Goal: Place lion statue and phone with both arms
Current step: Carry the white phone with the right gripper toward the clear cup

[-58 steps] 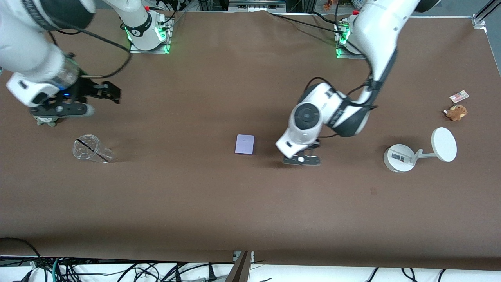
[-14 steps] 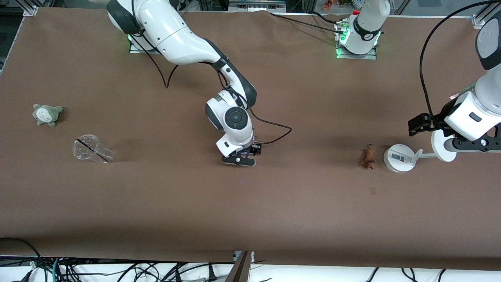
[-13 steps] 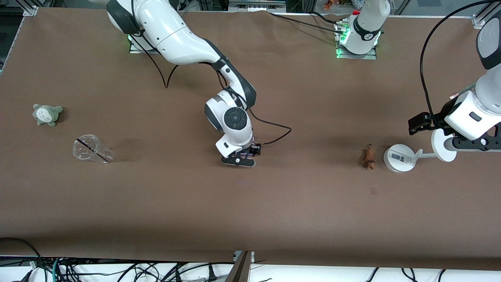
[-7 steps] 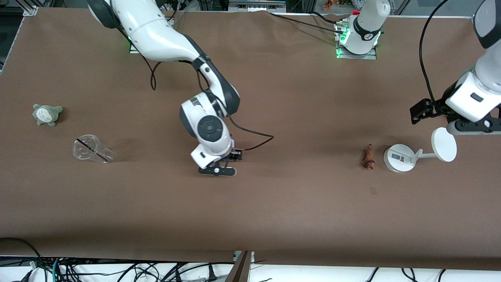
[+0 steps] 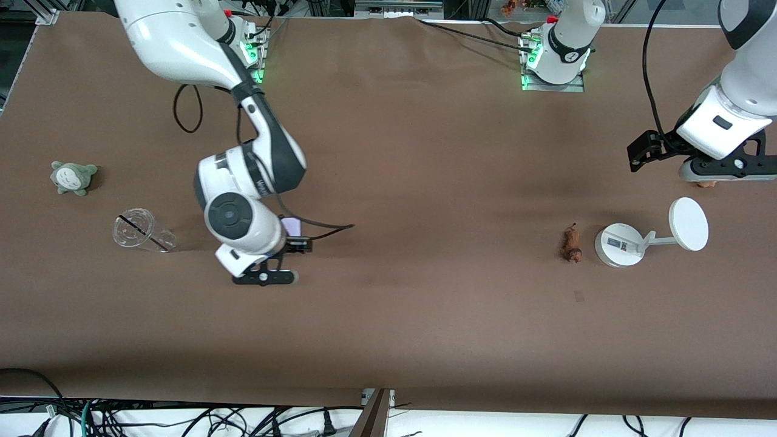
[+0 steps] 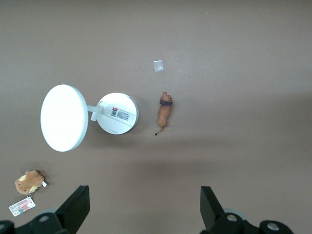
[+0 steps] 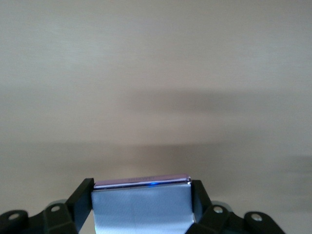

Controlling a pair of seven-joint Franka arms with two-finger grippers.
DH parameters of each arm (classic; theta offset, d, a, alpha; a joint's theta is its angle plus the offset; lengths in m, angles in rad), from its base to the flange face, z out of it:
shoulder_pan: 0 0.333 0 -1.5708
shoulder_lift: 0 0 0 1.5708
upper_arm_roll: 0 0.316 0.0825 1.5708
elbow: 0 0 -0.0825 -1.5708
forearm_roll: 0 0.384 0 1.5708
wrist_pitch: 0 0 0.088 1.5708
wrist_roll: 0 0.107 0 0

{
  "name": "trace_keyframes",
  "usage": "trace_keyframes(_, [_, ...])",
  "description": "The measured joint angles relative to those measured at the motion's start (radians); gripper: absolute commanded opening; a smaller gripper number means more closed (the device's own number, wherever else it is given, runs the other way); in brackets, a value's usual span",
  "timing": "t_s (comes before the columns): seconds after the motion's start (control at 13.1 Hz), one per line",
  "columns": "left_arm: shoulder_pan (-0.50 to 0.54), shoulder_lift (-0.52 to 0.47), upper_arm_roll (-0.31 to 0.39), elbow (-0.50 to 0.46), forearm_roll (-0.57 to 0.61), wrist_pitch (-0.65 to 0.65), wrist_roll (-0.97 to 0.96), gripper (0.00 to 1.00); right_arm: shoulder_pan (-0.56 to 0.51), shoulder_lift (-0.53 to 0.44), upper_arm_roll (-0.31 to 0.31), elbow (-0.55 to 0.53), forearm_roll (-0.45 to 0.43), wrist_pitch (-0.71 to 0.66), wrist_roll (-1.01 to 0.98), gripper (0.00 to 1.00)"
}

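right tool (image 5: pixel 285 246) clamped on the phone (image 7: pixel 141 202), carried above the table (image 5: pixel 388 315) near the clear cup (image 5: pixel 142 230) | left tool (image 6: pixel 141 214) gaping, waiting over the brown plush (image 6: pixel 29 181) | lion statue (image 5: pixel 570 243) lay beside the white stand (image 5: pixel 619 244) | risk: edge-pinched phone could slip or clip the cup

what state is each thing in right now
phone: gripped in the right gripper, off the table
lion statue: lying on the table beside the white stand
left gripper: open, empty
clear cup: on its side
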Motion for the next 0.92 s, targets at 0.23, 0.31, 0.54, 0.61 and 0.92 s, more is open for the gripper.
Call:
trace_keyframes(0.23, [0.000,0.000,-0.003,0.000,0.000,-0.020,0.000,1.00,-0.075,-0.024,-0.002,-0.054,0.000,0.004,-0.101,0.35])
trace_keyframes(0.31, [0.000,0.000,-0.003,0.000,0.000,-0.020,0.000,1.00,-0.094,-0.026,-0.004,-0.070,0.000,0.015,-0.128,0.35])
trace_keyframes(0.54, [0.000,0.000,-0.003,0.000,0.000,-0.021,0.000,1.00,-0.144,-0.028,-0.006,-0.151,0.000,0.110,-0.210,0.35])
trace_keyframes(0.61, [0.000,0.000,-0.003,0.000,0.000,-0.021,0.000,1.00,-0.161,-0.028,-0.007,-0.183,0.000,0.148,-0.240,0.35])
trace_keyframes(0.92, [-0.001,0.000,-0.005,0.001,0.000,-0.021,0.001,1.00,-0.230,-0.027,-0.011,-0.250,0.000,0.219,-0.337,0.35])
